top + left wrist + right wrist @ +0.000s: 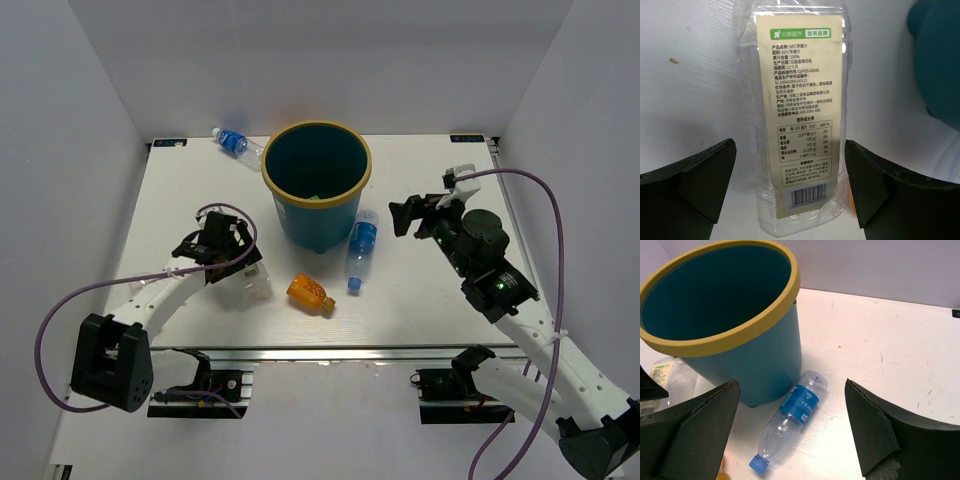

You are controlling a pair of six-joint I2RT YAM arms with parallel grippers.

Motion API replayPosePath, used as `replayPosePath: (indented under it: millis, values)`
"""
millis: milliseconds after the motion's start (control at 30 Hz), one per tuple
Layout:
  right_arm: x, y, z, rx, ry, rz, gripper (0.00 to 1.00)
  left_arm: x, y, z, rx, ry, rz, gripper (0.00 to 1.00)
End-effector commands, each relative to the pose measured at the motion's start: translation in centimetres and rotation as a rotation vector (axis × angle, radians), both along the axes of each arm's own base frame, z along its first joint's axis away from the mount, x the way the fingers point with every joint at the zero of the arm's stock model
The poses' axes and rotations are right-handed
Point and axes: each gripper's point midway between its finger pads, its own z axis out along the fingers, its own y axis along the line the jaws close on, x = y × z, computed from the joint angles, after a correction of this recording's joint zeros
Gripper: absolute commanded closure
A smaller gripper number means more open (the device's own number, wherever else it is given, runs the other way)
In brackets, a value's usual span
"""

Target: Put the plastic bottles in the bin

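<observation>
With the left end effector (790, 150) released astride the pale-label bottle (800, 100) lying on the worktop (690, 75), and the right end effector (791, 385) also released, closing off-centre could buckle the thin wall and squirt the bottle out, short of the bin (935, 60) ahead-right.

Left arm (160, 293), 8 o'clock: white links, black boxy base, purple cable (45, 345) looped. Right arm (540, 340), 4 o'clock: same, black joint housings, green LEDs (497, 286). Fingers (690, 185) matte black wedges.
</observation>
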Motion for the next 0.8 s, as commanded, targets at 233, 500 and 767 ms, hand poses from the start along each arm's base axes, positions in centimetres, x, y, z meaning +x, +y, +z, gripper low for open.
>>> replayPosePath:
  millis: [233, 500, 767]
  values:
    - [0.4, -0.8, 0.8, 0.055, -0.027, -0.057, 0.11, 0.6, -0.3, 0.4, 0.061, -0.011, 0.023, 0.02]
    - [0.3, -1.8, 0.2, 0.063, -0.055, -0.100, 0.11, 1.0, 0.9, -0.9, 0.154, 0.059, 0.069, 0.02]
    - [0.1, -2.7, -0.4, 0.063, -0.054, -0.137, 0.11, 2.6, 0.8, 3.2, 0.141, -0.037, 0.078, 0.28]
